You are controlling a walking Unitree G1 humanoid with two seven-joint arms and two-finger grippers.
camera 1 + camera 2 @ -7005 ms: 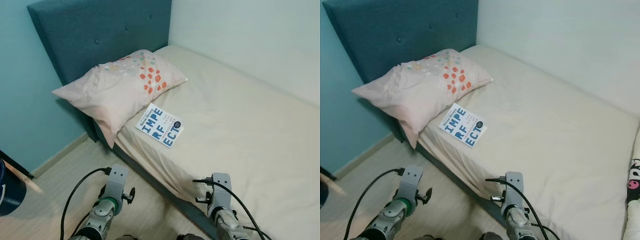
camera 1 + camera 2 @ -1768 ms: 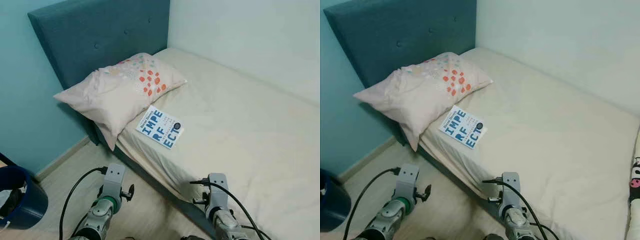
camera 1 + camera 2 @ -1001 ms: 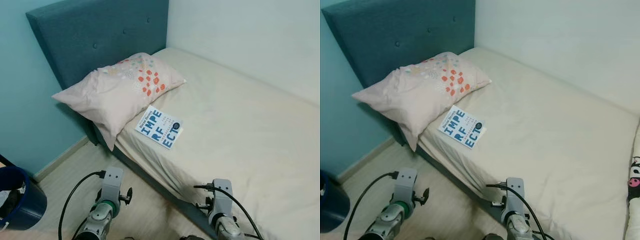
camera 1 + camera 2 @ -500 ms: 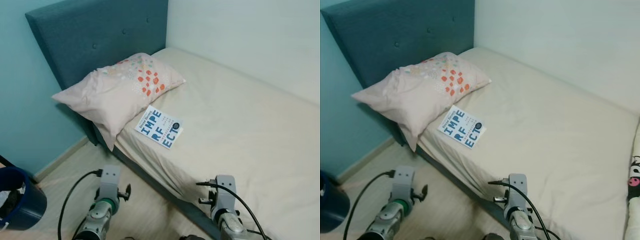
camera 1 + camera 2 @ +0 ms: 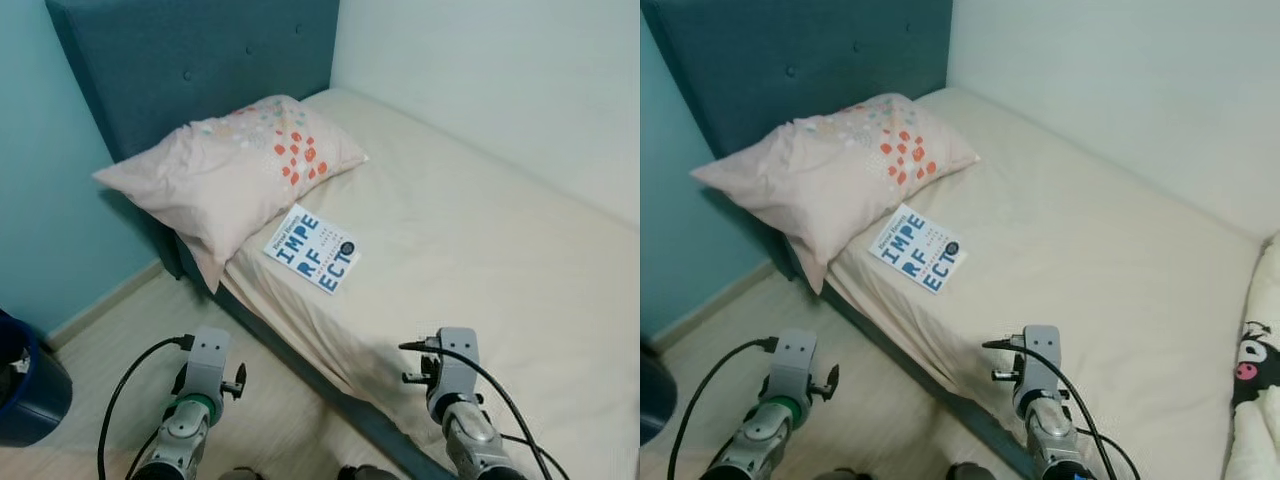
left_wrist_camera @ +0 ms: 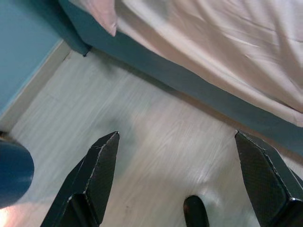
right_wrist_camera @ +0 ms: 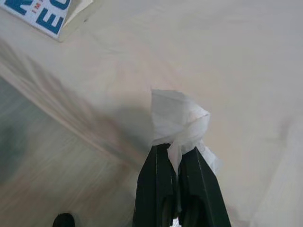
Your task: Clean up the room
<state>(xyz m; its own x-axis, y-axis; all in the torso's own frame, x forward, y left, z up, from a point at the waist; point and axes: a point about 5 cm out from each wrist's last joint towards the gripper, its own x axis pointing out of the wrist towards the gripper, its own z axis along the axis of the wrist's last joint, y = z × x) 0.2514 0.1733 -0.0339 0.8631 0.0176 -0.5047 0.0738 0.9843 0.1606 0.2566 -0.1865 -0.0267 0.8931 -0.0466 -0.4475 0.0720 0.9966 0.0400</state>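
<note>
My right gripper [image 7: 175, 156] is shut on a crumpled white tissue [image 7: 179, 118], held low over the near edge of the cream bed [image 5: 480, 230]. A white book with blue letters [image 5: 312, 250] lies on the bed beside a spotted pink pillow [image 5: 230, 165]; its corner [image 7: 45, 16] appears in the right wrist view. My left gripper [image 6: 176, 137] hangs open above the pale wood floor [image 6: 142, 146] beside the bed, nothing between its fingers. A dark blue bin [image 5: 25, 385] stands on the floor at the far left.
A teal headboard [image 5: 190, 70] and teal wall close off the left side. A black-and-white plush toy [image 5: 1252, 370] lies at the bed's right edge. The dark bed frame [image 6: 189, 80] runs just ahead of the left gripper. My foot tip [image 6: 195, 213] is on the floor.
The whole view has shifted, so the camera moved a little right and nearer the bed; the bin now sits further left. Both arms stay low in about the same pose.
</note>
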